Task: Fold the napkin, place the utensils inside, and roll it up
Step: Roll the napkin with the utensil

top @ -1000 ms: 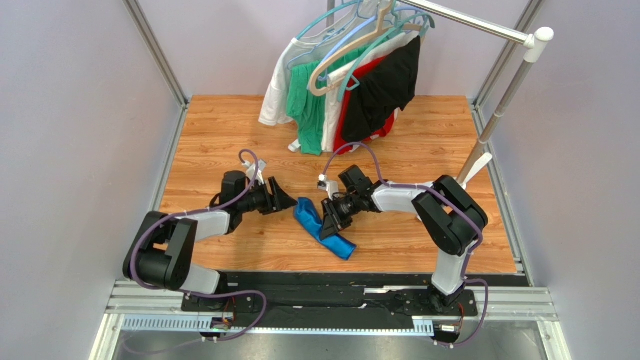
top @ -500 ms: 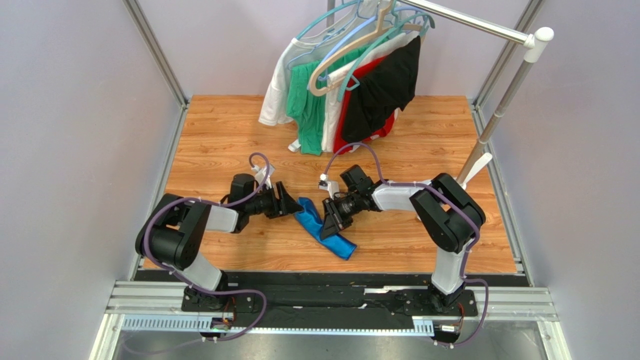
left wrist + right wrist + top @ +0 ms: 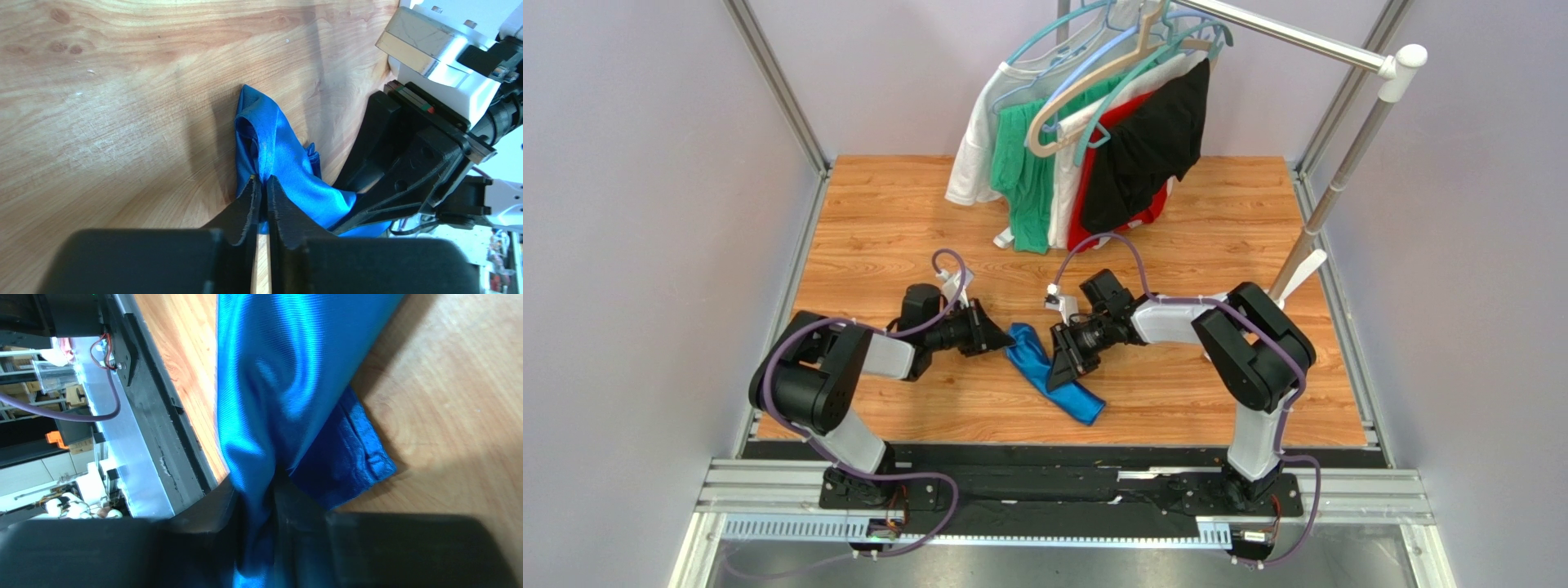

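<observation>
Bases of two arms are bolted side by side at the near edge of the tabletop (image 3: pixel 891 208). The left arm (image 3: pixel 824 386) and the right arm (image 3: pixel 1253 349) are both bent inward toward the middle.

One napkin (image 3: pixel 1026 349) is seen there, bunched into a long, crumpled strip. It lies slantwise on the wood, with its near end toward the right and its far end toward the left, and it is held from both sides.

The right jaws are closed on the strip about midway along it. In the right wrist view the shiny blue cloth is drawn down between the two fingers (image 3: pixel 202 533), and a hemmed corner is spread on the wood just beside them.

The left jaws are closed at the strip's far-left end. In the left wrist view their tips are pressed almost together on a raised ridge of cloth. The two sets of jaws are near each other, with only napkin between them.

Farther back, garments (image 3: pixel 1100 147) in white, green, red and black are hung on hangers from one metal rail (image 3: pixel 1284 34). The rail is carried by a post (image 3: pixel 1339 172) at the right.
</observation>
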